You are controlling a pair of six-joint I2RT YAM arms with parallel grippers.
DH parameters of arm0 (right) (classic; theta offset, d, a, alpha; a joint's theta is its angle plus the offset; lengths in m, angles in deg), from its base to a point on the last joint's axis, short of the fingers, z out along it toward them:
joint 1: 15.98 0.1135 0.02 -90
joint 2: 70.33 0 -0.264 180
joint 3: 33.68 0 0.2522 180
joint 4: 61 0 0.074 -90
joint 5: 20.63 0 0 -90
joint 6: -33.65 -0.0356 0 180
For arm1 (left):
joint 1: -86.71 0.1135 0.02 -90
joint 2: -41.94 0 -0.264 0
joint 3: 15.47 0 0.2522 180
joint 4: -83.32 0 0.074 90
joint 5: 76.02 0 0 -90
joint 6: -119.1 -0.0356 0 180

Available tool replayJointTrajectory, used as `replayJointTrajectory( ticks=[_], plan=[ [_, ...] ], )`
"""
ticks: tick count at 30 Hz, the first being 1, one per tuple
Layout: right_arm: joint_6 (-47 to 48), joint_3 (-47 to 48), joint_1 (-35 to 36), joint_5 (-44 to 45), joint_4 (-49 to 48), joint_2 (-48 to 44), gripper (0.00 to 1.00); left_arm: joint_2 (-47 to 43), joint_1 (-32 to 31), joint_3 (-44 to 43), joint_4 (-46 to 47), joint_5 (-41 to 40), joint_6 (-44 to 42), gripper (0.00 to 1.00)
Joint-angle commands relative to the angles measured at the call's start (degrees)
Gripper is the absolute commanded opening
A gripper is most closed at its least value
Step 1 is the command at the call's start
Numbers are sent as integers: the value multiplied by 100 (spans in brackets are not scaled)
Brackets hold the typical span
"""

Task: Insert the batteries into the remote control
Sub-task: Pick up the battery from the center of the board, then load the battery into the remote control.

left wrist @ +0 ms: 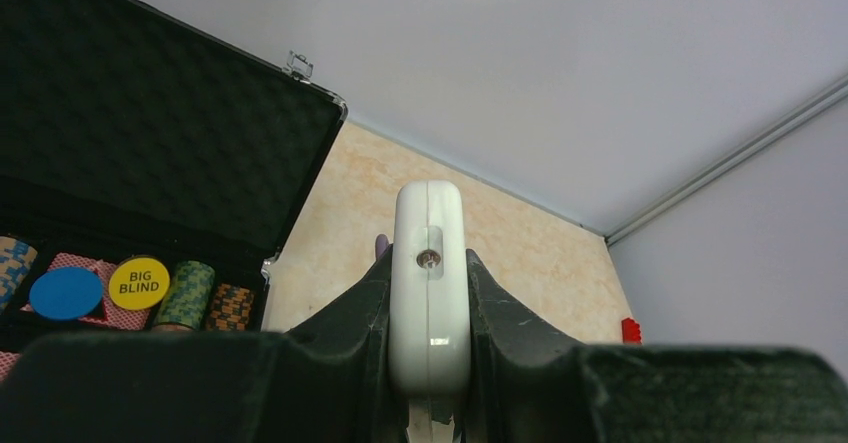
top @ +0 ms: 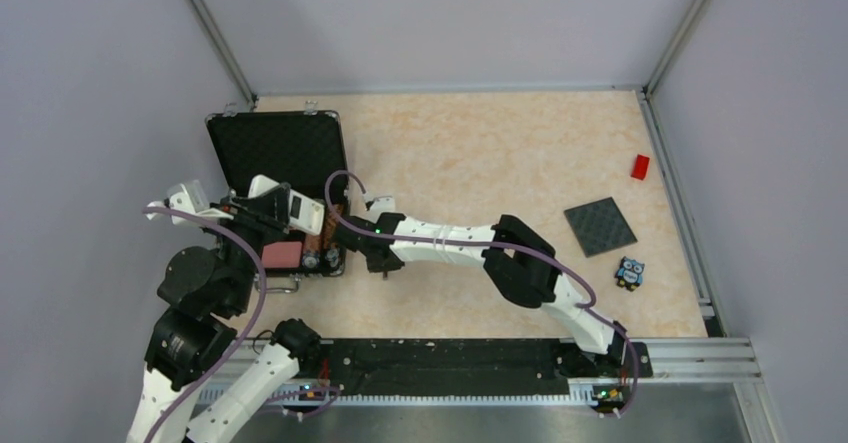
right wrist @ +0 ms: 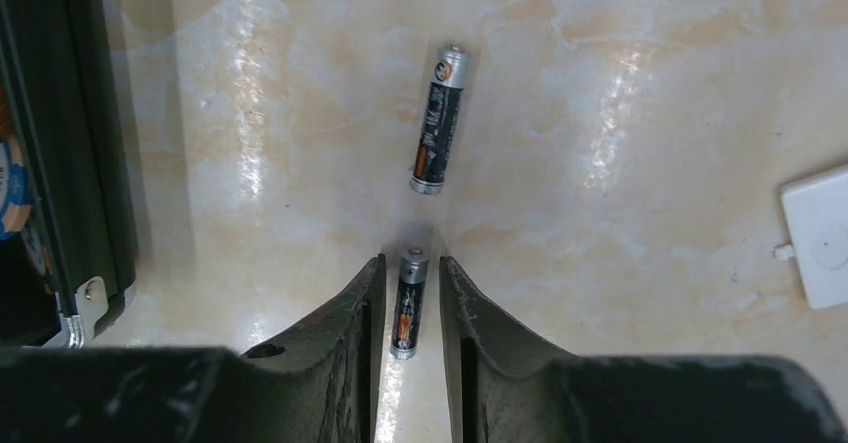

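Three views, taking each in turn. From above, seeing the left gripper (top: pixel 285 213) holding the remote (top: pixel 303 207) raised over the open case (top: pixel 275 148), and the right gripper (top: pixel 385 266) reaching down to the table (top: pixel 480 153) just right of that case; finding the batteries too small to pick out here. Through the left wrist, looking at the remote end-on: smooth glossy white plastic with rounded corners, a seam down the middle and a small screw in a slot, standing on edge and clamped between two matte black fingers (left wrist: pixel 350 313), with stacked chips (left wrist: pixel 190 293) in the foam-lined case off to the left. Through the right wrist, finding the near battery (right wrist: pixel 407 303) lying flat on the glossy marbled table between the fingers (right wrist: pixel 355 308), lined up lengthwise with them, silver cap pointing away from the wrist; seeing the jaws standing narrowly apart astride it, with slivers of gap on both sides, so not yet pinching. Noting the far battery (right wrist: pixel 440 121) ahead, apart from the first, leaning slightly right, and a white square cover (right wrist: pixel 818 248) at the right edge. Judging the squeeze as crossing a slim, round, slippery body, so risking a roll, and counting the right arm as the nearer one to both batteries.
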Motion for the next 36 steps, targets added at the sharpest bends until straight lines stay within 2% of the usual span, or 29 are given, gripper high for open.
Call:
replayJointTrajectory(
  ticks=[1, 4, 8, 9, 14, 20, 24, 30, 32, 36],
  plan=[
    [-268, -17, 122, 226, 917, 270, 25, -73, 28, -188, 161, -53, -100, 0],
    [-254, -154, 125, 310, 1023, 161, 19, -62, 21, -135, 215, -6, -94, 0],
    [-132, -283, 126, 362, 1016, 44, 1, -51, 21, -46, 327, 48, -28, 0],
    [-96, -299, 118, 371, 1005, 4, 0, -39, 23, -27, 360, 65, -5, 0],
    [-70, -895, -15, 503, 664, -650, 0, 65, 21, 35, 529, 234, 73, 0],
    [-81, -2743, -506, 506, -421, -2566, 0, 56, 20, 293, 1189, 969, -64, 0],
    [-11, -3478, -909, 448, -882, -3790, 0, 78, 22, 552, 1835, 1611, -49, 0],
    [197, -3776, -1282, 444, -1332, -5226, 0, 522, 21, 791, 2668, 2369, 636, 0],
    [263, -3741, -1332, 490, -1455, -5546, 0, 711, 20, 928, 2992, 2549, 1126, 0],
    [369, -3638, -1339, 564, -1746, -6111, 0, 1105, 23, 1366, 4155, 2930, 1941, 0]
  ],
)
